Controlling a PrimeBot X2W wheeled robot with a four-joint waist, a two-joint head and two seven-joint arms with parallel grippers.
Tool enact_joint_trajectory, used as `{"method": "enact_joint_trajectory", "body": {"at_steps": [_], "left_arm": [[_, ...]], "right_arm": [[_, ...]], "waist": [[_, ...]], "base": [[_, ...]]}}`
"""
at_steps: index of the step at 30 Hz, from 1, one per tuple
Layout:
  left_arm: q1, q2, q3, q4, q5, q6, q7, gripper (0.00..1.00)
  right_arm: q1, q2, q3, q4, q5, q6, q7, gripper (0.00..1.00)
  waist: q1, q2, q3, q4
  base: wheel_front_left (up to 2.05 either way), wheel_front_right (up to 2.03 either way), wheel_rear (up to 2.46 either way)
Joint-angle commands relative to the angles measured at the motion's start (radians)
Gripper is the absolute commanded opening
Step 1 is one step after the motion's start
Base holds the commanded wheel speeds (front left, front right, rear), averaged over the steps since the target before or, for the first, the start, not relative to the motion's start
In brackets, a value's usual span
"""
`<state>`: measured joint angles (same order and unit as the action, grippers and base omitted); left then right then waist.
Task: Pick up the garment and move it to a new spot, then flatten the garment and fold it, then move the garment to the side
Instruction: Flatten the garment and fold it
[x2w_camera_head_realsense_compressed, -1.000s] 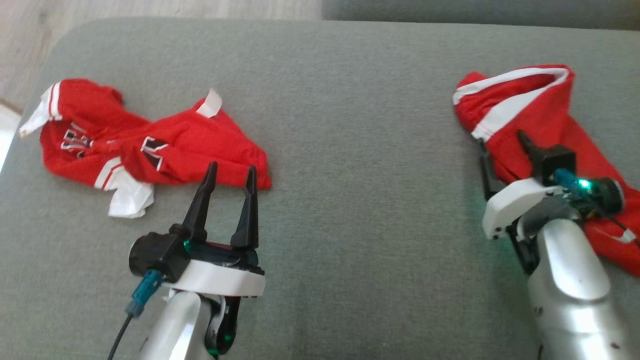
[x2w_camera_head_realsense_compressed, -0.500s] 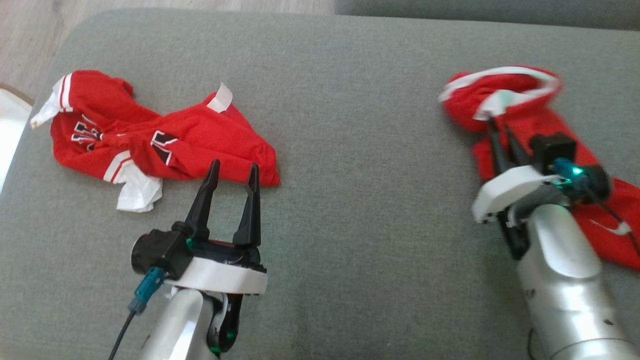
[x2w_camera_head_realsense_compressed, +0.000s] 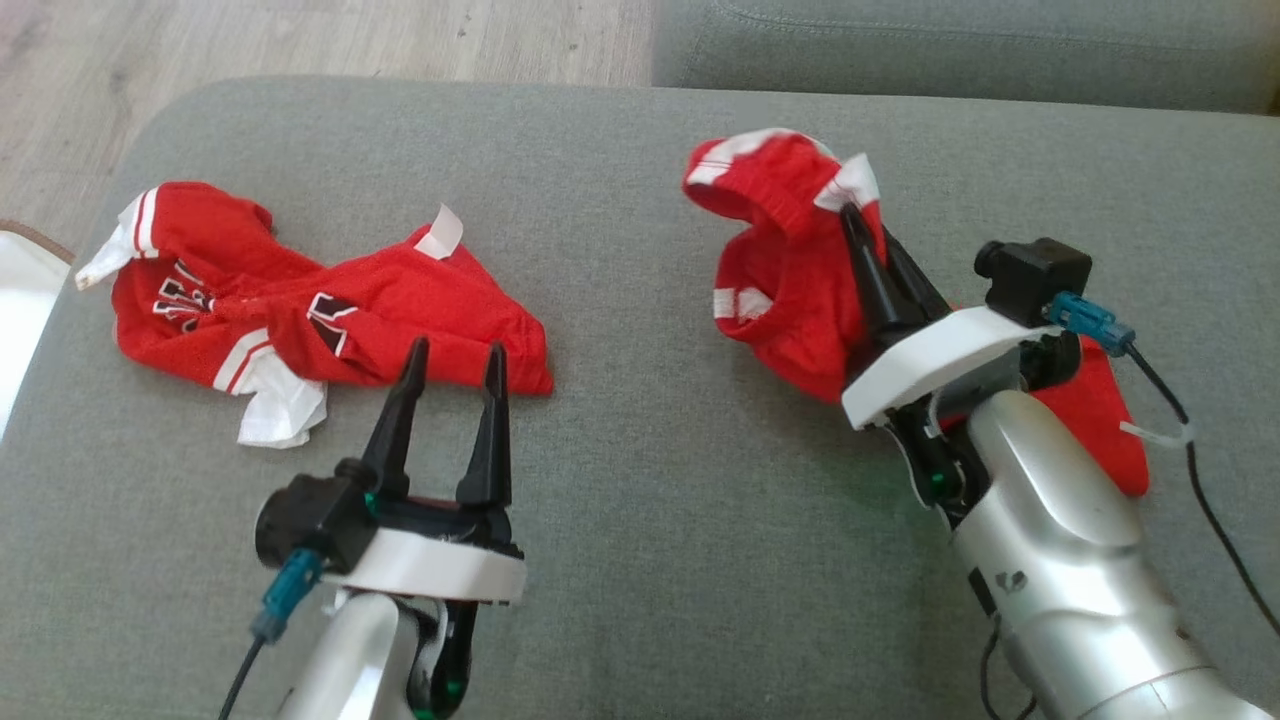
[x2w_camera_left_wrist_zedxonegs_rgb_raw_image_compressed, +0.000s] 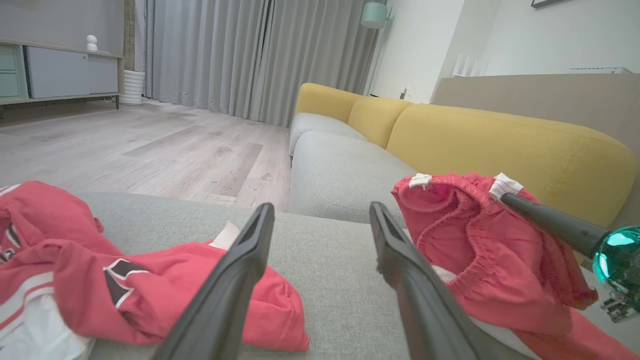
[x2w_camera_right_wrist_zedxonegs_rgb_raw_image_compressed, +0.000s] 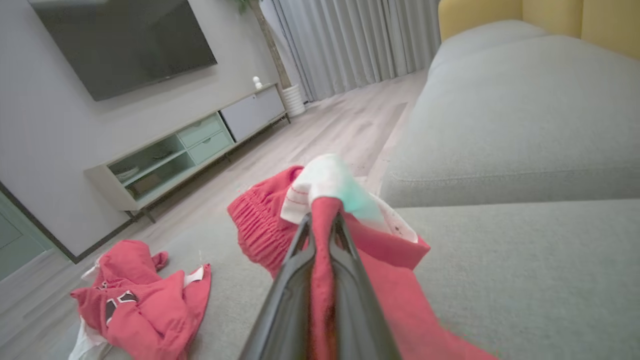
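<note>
The garment (x2w_camera_head_realsense_compressed: 785, 300), a pair of red shorts with white trim, is pinched between the two dark fingers of the right gripper (x2w_camera_head_realsense_compressed: 865, 228), which are pressed together on a fold of cloth beside the gathered waistband. In the right wrist view a strip of red fabric runs up between the closed fingers of that gripper (x2w_camera_right_wrist_zedxonegs_rgb_raw_image_compressed: 322, 220), and a white patch of the garment (x2w_camera_right_wrist_zedxonegs_rgb_raw_image_compressed: 260, 230) bunches just past their tips. The waistband end stands raised off the grey sofa cushion (x2w_camera_head_realsense_compressed: 640, 480), its opening gaping. The rest of the cloth trails down to the seat and passes under the silver forearm. The shorts sit right of the cushion's centre.

The left gripper (x2w_camera_head_realsense_compressed: 457, 346) has its fingers spread wide with nothing between them. Seen from its own wrist, this gripper (x2w_camera_left_wrist_zedxonegs_rgb_raw_image_compressed: 320, 212) points across the cushion, and the garment (x2w_camera_left_wrist_zedxonegs_rgb_raw_image_compressed: 480, 260) hangs to its right. Close to its fingertips lies a crumpled red jersey (x2w_camera_head_realsense_compressed: 400, 300) with white and black markings, on the left half of the cushion, well apart from the shorts. Beyond the cushion are a wood floor (x2w_camera_head_realsense_compressed: 350, 40) and a yellow backrest (x2w_camera_left_wrist_zedxonegs_rgb_raw_image_compressed: 500, 140).
</note>
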<state>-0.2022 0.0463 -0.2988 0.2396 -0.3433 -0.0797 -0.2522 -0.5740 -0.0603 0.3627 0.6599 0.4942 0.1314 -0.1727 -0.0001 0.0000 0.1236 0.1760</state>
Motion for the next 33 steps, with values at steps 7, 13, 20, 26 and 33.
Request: {"method": "enact_joint_trajectory", "body": {"at_steps": [7, 13, 20, 26, 33], "left_arm": [[-0.013, 0.004, 0.031, -0.031, 0.013, -0.005, -0.01, 1.0], [-0.014, 0.004, 0.032, -0.034, 0.015, -0.005, -0.01, 1.0], [-0.014, 0.004, 0.048, -0.032, 0.021, -0.003, -0.01, 1.0], [-0.003, 0.004, 0.063, -0.044, 0.024, -0.002, -0.01, 1.0], [0.016, 0.004, 0.075, -0.058, 0.028, 0.001, -0.01, 1.0]], "right_arm": [[-0.075, 0.01, -0.055, 0.158, 0.009, -0.001, 0.017, 1.0], [-0.13, 0.01, -0.194, 0.338, -0.1, -0.001, -0.048, 1.0], [-0.148, 0.01, -0.289, 0.374, -0.246, -0.001, -0.086, 1.0], [-0.073, 0.01, -0.341, 0.221, -0.346, -0.001, -0.089, 1.0], [0.096, 0.01, -0.291, -0.004, -0.317, -0.001, -0.089, 1.0]], "waist": [[0.0001, 0.0, 0.011, 0.013], [0.0001, 0.0, 0.026, 0.014], [0.0001, 0.0, 0.013, -0.018], [0.0001, 0.0, -0.022, -0.056], [0.0001, 0.0, -0.054, -0.099]], "base": [[0.0, 0.0, 0.0], [0.0, 0.0, 0.0], [0.0, 0.0, 0.0], [0.0, 0.0, 0.0], [0.0, 0.0, 0.0]]}}
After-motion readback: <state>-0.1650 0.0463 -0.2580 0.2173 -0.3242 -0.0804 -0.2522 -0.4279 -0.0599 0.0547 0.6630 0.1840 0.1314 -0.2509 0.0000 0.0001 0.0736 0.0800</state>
